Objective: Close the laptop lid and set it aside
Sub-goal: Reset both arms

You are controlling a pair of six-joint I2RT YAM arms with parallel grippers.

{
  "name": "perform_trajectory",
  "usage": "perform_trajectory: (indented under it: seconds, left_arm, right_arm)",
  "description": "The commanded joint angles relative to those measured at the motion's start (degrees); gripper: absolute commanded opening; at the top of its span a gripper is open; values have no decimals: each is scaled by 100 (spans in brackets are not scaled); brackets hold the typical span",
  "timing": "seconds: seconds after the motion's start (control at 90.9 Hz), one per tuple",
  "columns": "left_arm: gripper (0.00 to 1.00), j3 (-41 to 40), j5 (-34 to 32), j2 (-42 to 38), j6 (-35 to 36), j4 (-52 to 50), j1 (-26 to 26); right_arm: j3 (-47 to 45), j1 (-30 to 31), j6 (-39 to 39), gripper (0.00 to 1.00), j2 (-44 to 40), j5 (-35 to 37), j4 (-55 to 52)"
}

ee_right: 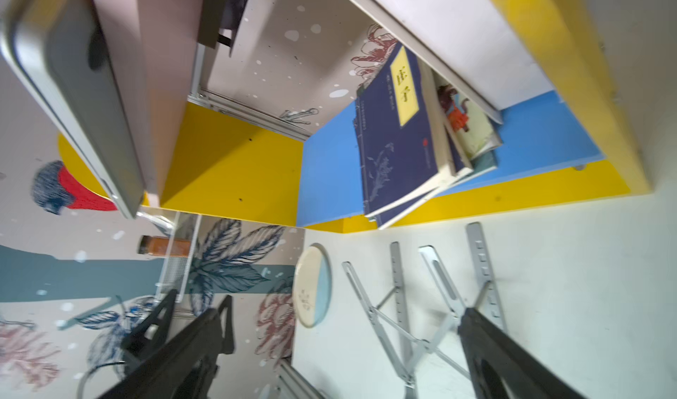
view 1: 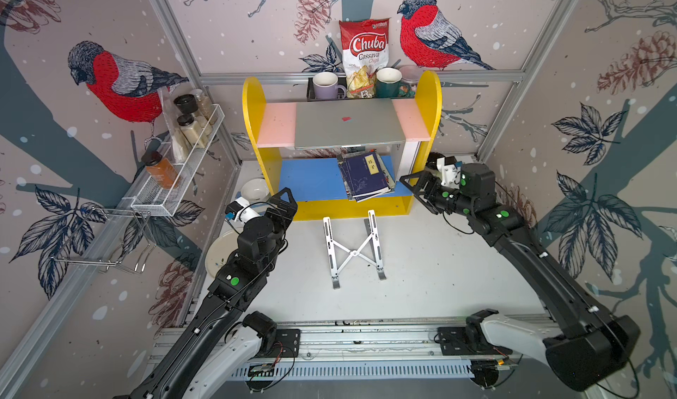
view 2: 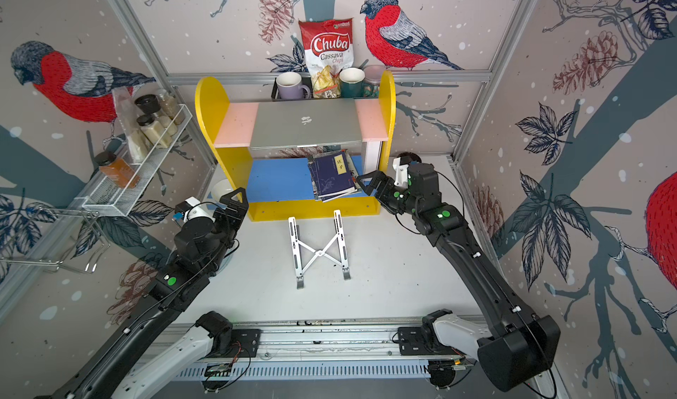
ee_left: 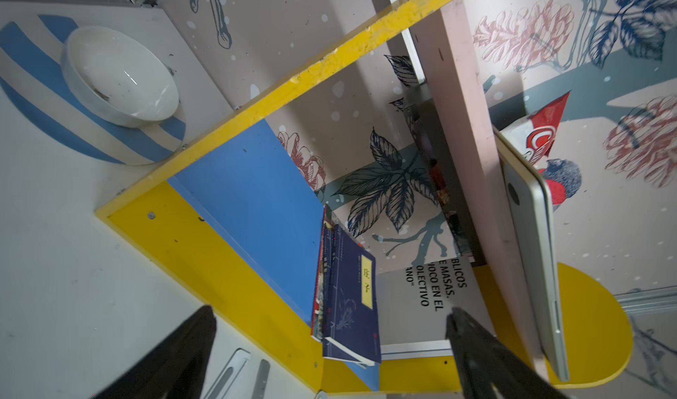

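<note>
The silver laptop (view 1: pixel 348 122) (view 2: pixel 306 122) lies flat on the pink upper shelf of the yellow bookshelf (view 1: pixel 252 100). The laptop lid (view 1: pixel 329 130) is down, and its front edge juts a little past the shelf. Its thin edge shows in the left wrist view (ee_left: pixel 531 250) and in the right wrist view (ee_right: pixel 73 97). My left gripper (view 1: pixel 285 205) (ee_left: pixel 331 311) hovers open by the bookshelf's lower left corner, holding nothing. Off the shelf's lower right corner my right gripper (view 1: pixel 412 188) (ee_right: pixel 342 311) is open too, with nothing between its fingers. Neither touches the laptop.
A silver X-shaped folding stand (view 1: pixel 353 250) lies on the white table in front of the bookshelf. Several books (view 1: pixel 364 177) are stacked on the blue lower shelf. A white bowl (view 1: pixel 254 190) and a plate (view 1: pixel 219 254) sit at left. Mugs and a chips bag (view 1: pixel 364 56) stand behind.
</note>
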Motion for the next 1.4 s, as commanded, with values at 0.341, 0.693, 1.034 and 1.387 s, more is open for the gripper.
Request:
perform_trajectory:
  seconds: [0.341, 0.693, 1.034, 1.387]
  left_arm:
    - [96, -229, -1055, -228, 3903, -601, 60]
    - [95, -1799, -2064, 1099, 5342, 2048, 737]
    - [95, -3229, -1380, 2935, 5597, 5787, 1649]
    - [95, -3515, -427, 4832, 6541, 8705, 1903]
  right_arm:
    - [-2924, -207, -2974, 100, -1727, 4770, 2942]
    - [-3236, -1259, -3475, 100, 424, 5291, 4133]
    - [-4225, -1807, -3973, 100, 1190, 4653, 6091]
    - [-4500, -2010, -3895, 100, 2087, 4159, 7259]
